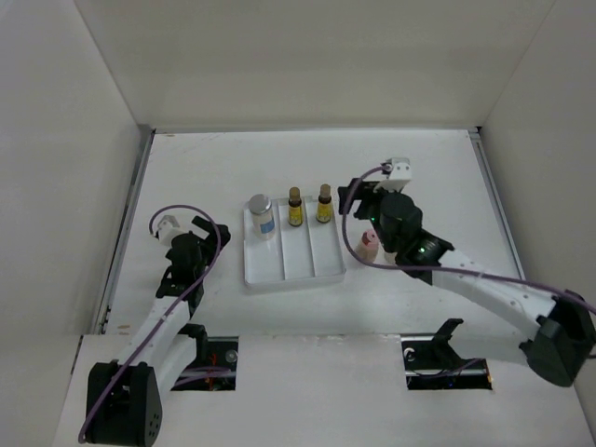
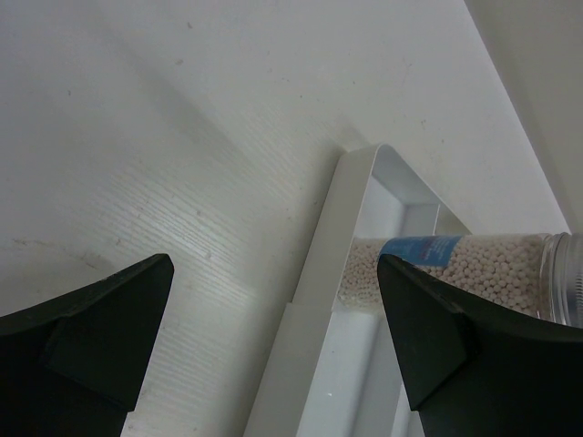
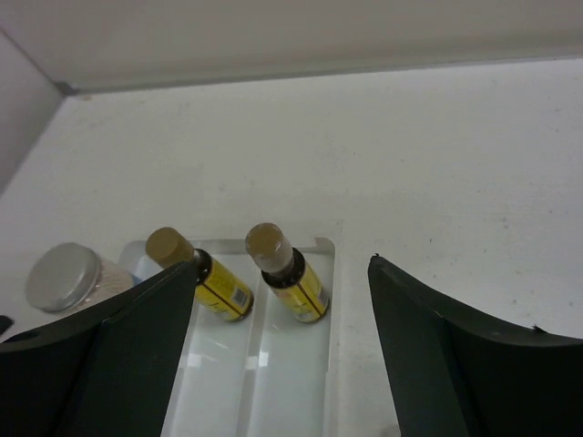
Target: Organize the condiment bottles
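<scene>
We mark three of the five bottles as placed: the clear silver-capped bottle [image 1: 262, 214] stands in the left compartment of the white tray [image 1: 294, 283], at its far end. One brown bottle [image 1: 295, 207] is in the middle slot and the other brown bottle [image 1: 324, 204] is in the right slot, both upright with yellow labels. The pink bottle [image 1: 370, 244] is outside the tray, on the table just beside its right edge and tucked against the right arm, so that one is left. We cannot pick out a cream bottle in any view; it may be hidden by the right arm. The right gripper [image 1: 354, 200] hangs just past the tray's far right corner, near the right brown bottle, with its jaws spread and nothing between them. The left gripper [image 2: 273, 264] is also released and empty, low over the table beside the tray's left rim. We judge the task a bit over halfway: pink next, then cream.
</scene>
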